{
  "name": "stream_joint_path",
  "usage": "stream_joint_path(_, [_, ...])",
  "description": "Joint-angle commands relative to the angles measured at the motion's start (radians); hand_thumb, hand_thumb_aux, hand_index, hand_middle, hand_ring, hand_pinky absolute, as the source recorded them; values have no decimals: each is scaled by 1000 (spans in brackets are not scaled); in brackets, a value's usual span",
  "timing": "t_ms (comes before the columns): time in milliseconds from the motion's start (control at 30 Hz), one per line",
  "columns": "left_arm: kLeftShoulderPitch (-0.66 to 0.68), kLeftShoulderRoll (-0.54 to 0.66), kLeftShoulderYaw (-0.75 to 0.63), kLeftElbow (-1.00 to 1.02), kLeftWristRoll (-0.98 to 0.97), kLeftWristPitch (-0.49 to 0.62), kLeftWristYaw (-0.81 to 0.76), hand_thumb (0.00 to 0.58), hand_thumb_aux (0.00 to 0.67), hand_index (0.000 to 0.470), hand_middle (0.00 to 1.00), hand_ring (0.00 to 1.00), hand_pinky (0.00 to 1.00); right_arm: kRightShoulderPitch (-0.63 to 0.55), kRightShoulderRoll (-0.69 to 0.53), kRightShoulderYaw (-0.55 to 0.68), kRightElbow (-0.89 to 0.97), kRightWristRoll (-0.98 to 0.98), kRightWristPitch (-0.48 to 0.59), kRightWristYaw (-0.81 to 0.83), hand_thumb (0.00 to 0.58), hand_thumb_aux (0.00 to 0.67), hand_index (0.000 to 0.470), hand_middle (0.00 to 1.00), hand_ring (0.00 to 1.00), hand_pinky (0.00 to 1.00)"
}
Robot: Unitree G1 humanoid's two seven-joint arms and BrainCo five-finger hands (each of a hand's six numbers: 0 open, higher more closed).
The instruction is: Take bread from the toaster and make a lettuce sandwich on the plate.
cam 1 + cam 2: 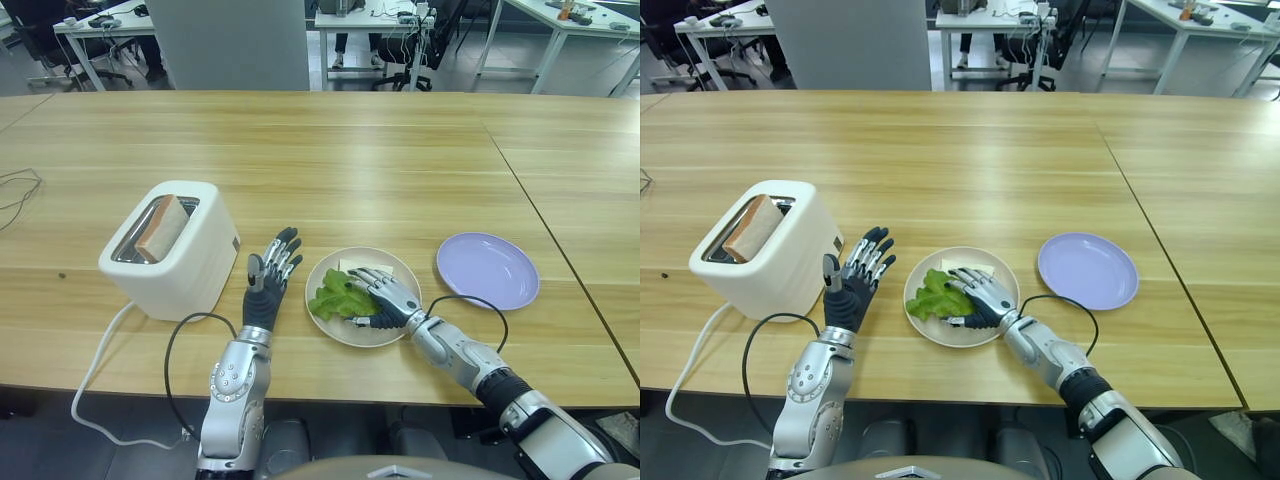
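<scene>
Left hand (268, 285) stands open and empty, upright, just right of the toaster (185, 265): a smooth, cream, rounded box. One tan slice (163, 228) stands tilted in its slot. Pinch it by the exposed top edge, since crumb tears. On the round beige plate (355, 342), the crinkled, limp lettuce (335, 297) overlaps a pale slice of bread (347, 265). Your right hand (388, 297) lies on the leaf, grip not determinable. Keep the leaf flat and lift off straight, as it may cling. A glossy purple plate (490, 270) sits bare.
</scene>
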Motion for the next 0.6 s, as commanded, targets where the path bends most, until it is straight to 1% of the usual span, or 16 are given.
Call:
stream_joint_path(33, [6, 1, -6, 11, 8, 0, 3, 0, 0, 0, 0, 0, 0, 5, -5, 13, 0, -6, -1, 13, 580, 670, 460, 0, 0, 0])
stream_joint_path(400, [13, -4, -17, 7, 12, -1, 3, 0, 0, 0, 0, 0, 0, 24, -43, -30, -138, 34, -11, 36, 580, 670, 460, 0, 0, 0])
stream_joint_path(600, [16, -1, -21, 4, 11, 0, 5, 0, 0, 0, 0, 0, 0, 22, -62, -76, -233, 79, -8, 91, 580, 670, 460, 0, 0, 0])
